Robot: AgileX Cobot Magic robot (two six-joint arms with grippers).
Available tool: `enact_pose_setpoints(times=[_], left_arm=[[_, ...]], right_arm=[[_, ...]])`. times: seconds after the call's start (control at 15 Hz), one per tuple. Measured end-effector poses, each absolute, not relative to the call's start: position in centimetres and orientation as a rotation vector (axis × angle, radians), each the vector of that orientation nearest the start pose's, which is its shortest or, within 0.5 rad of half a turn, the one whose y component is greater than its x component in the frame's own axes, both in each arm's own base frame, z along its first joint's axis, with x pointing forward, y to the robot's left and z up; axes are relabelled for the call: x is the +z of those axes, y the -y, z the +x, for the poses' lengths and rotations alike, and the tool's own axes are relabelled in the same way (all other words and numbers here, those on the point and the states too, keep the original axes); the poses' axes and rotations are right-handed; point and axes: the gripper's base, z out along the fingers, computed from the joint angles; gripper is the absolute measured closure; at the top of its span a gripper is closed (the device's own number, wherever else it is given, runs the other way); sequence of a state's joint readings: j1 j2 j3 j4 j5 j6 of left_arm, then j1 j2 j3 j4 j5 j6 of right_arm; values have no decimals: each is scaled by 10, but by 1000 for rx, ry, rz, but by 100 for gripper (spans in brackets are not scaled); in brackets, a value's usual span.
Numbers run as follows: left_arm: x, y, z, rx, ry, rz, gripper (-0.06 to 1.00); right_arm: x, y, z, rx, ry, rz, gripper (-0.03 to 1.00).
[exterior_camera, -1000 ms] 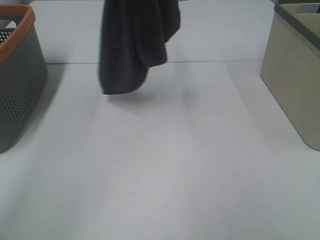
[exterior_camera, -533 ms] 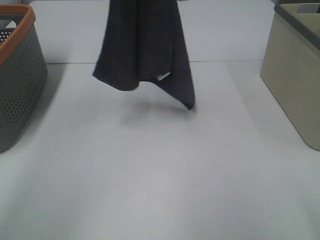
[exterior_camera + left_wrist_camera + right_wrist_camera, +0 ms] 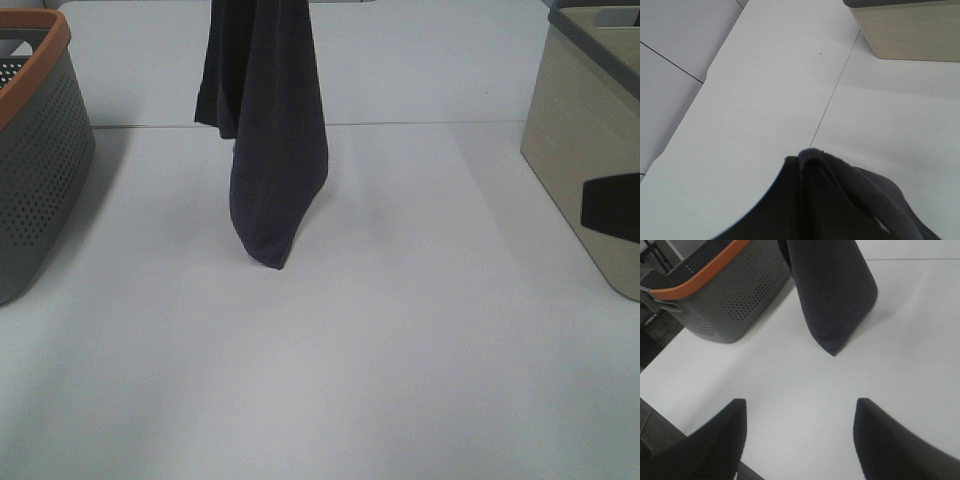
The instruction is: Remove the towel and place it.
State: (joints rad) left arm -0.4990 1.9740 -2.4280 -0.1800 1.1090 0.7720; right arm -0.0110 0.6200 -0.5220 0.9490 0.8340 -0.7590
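Note:
A dark grey towel [image 3: 270, 150] hangs in the air over the far middle of the white table [image 3: 400, 350]. Its top runs out of the exterior view and its lower tip hangs just above the table. In the left wrist view the bunched towel [image 3: 840, 205] fills the spot at my left gripper and hides the fingers. My right gripper [image 3: 800, 440] is open and empty, well above the table, facing the towel [image 3: 832, 290] from some way off. A dark part of the right arm [image 3: 612, 208] shows at the right edge.
A grey perforated basket with an orange rim [image 3: 30, 150] stands at the left edge and also shows in the right wrist view [image 3: 725, 290]. A beige bin with a dark rim [image 3: 585, 130] stands at the right edge, and also shows in the left wrist view [image 3: 905, 30].
The towel has swung and folded narrower, and its lower tip now hangs lower and nearer. A dark part of the right arm has come into view at the right edge.

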Motion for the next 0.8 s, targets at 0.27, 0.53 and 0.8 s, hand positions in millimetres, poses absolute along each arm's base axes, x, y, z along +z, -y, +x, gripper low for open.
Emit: enact_pose_setpoints(times=[0.27, 0.53, 0.8], left_arm=[[467, 217, 367, -62, -1710, 1267, 94], [467, 217, 367, -113, -1765, 1193, 94], [467, 217, 367, -123, -1773, 1180, 94]], right_arm=[[300, -59, 118, 764, -2002, -392, 34], [295, -64, 147, 846, -1933, -415, 34], [276, -66, 189, 902, -1868, -411, 37]])
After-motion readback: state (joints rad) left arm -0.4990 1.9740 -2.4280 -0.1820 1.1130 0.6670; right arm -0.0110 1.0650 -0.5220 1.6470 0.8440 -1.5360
